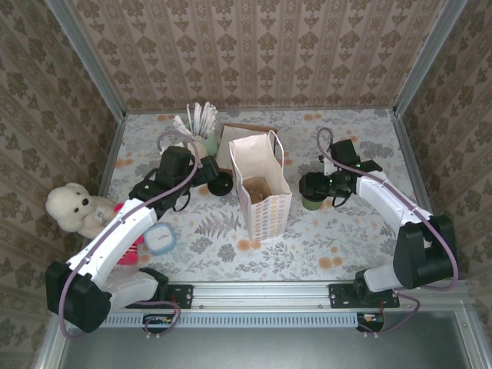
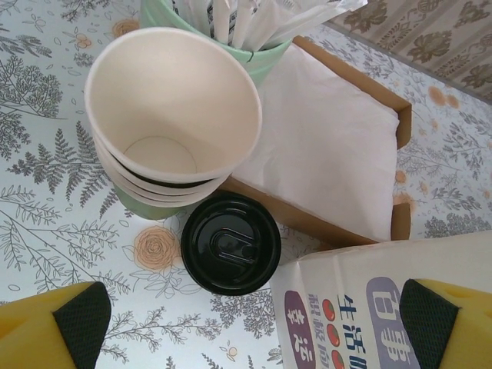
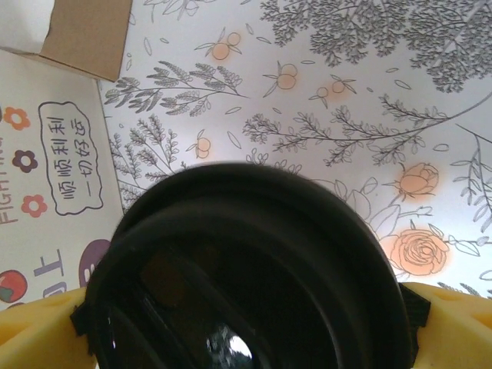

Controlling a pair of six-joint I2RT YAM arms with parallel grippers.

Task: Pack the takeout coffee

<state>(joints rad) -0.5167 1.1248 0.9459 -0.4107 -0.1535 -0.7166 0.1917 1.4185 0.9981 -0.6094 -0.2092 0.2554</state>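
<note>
From above: small olive-green paper cup w/ round black plastic lid (image 1: 310,204) upright, long axis vertical, right of floral paper bag (image 1: 265,201), right gripper (image 1: 313,194) astride, jaws spread. From right wrist: lid top close-up, yellow fingers (image 3: 34,330) flanking. Left gripper (image 2: 250,323) spread wide near loose black lid (image 2: 231,243).

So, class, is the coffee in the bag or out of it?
Out. The coffee stands lidded on the table, right of the bag, between the fingers of the right end effector.
</note>
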